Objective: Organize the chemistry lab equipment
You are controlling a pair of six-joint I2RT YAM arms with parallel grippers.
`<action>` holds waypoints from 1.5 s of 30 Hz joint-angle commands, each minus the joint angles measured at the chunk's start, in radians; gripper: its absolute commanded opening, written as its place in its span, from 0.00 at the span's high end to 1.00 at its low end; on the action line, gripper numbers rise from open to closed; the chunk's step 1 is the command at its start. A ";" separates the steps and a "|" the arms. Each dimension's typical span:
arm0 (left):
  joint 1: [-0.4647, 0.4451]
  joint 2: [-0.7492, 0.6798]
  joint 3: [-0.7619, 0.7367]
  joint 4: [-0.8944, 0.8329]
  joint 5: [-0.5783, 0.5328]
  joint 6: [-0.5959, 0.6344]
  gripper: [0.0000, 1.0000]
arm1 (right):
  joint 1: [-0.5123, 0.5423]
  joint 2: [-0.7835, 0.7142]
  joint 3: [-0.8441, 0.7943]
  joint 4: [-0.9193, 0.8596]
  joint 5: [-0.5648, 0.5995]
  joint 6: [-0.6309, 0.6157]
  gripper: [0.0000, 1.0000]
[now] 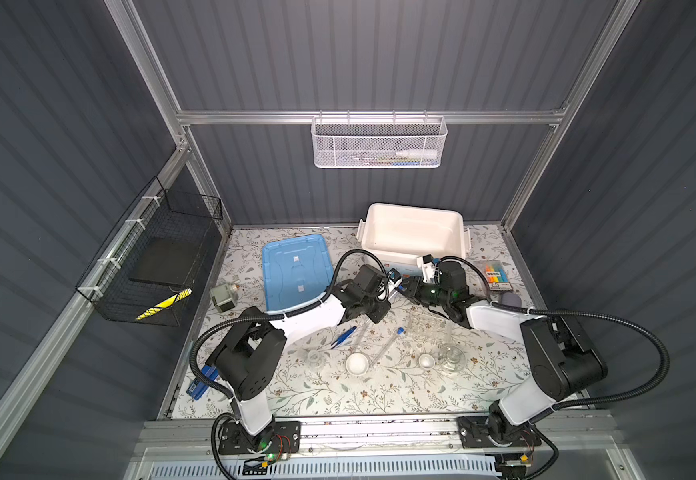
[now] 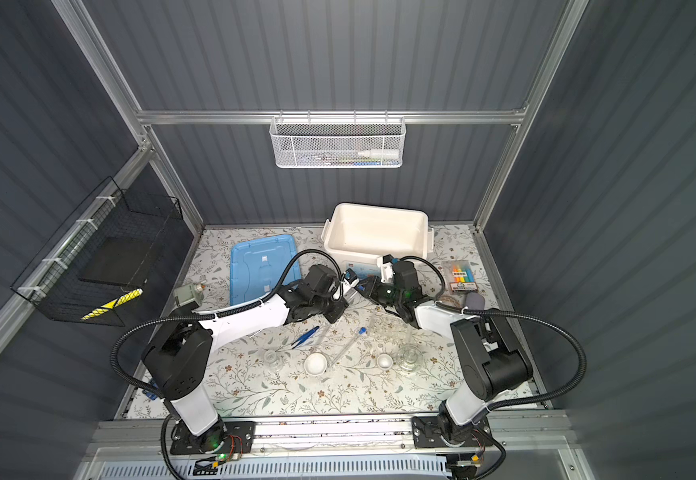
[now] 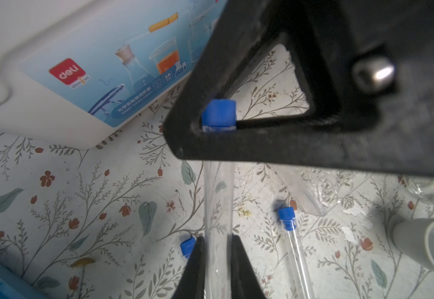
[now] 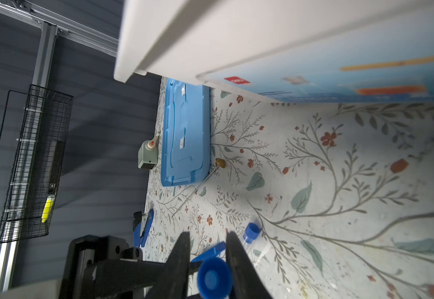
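Observation:
My left gripper (image 3: pixel 217 248) is shut on a clear test tube (image 3: pixel 217 196) and holds it off the table. The tube's blue cap (image 4: pixel 214 278) sits between the fingers of my right gripper (image 4: pixel 207 235); one finger touches it and a thin gap shows at the other. Both top views show the two grippers meeting in front of the white box, left gripper (image 1: pixel 388 297) and right gripper (image 1: pixel 403 286). On the table lie two more tubes (image 1: pixel 386 347) (image 1: pixel 362 336), blue tweezers (image 1: pixel 344 336), white dishes (image 1: pixel 356 364) (image 1: pixel 426 360), flasks (image 1: pixel 314 359) (image 1: pixel 451 357), the clear rack (image 1: pixel 425 324) and a thin rod (image 4: pixel 195 190).
An open white box (image 1: pixel 413 210) stands at the back, with its blue lid (image 1: pixel 296 270) lying to its left. A grey motor (image 1: pixel 223 295) and a blue stapler (image 1: pixel 203 380) sit at the left edge. A highlighter pack (image 1: pixel 496 274) lies at the right.

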 commanded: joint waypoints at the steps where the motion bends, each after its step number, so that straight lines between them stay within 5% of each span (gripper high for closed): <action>1: -0.009 0.015 0.009 0.014 0.000 -0.013 0.84 | 0.001 -0.001 -0.013 -0.018 -0.025 -0.015 0.75; 26: -0.009 0.024 0.011 0.009 -0.005 -0.017 0.76 | 0.001 -0.054 -0.030 -0.073 0.019 -0.054 0.84; 39: -0.010 -0.044 -0.056 0.074 -0.075 -0.060 0.25 | 0.000 -0.209 -0.034 -0.237 0.155 -0.157 0.84; 45: -0.009 -0.093 -0.125 0.124 -0.132 -0.093 0.13 | 0.002 -0.340 -0.040 -0.364 0.306 -0.236 0.84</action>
